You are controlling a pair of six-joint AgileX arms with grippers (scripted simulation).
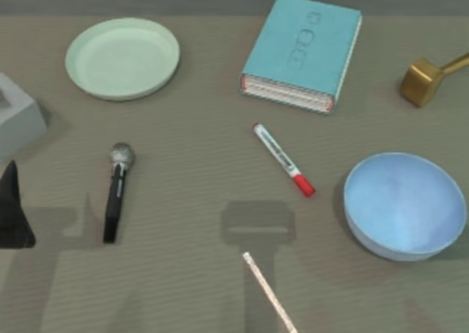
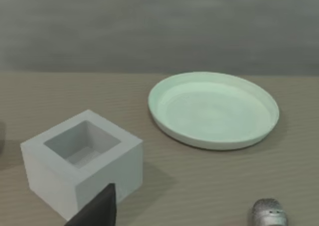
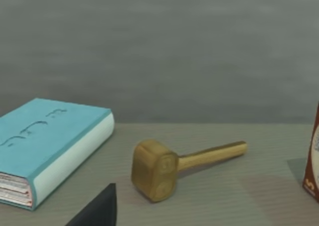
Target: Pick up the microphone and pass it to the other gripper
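The mic (image 1: 117, 190) lies flat on the surface (image 1: 190, 164), left of centre in the top view, with its mesh head toward the plate (image 1: 122, 58) and its black handle pointing to the near edge. The left pincer (image 1: 13, 212) shows there only as a dark wedge at the far left edge, near the mic but apart from it; whether it is open or closed, I cannot tell.

The left wrist view adds a grey hollow box (image 2: 82, 161) in full, just a corner in the top view, and catches only the mic's head (image 2: 269, 215).

The right pincer shows only in its own wrist view, as one black finger (image 3: 97, 211). That view also shows the hammer (image 3: 164, 169) whole, the book (image 3: 47, 146), and a red-brown carton edge (image 3: 313, 156) unseen from above.

The marker (image 1: 284, 160) and bowl (image 1: 404, 205) appear only from above.
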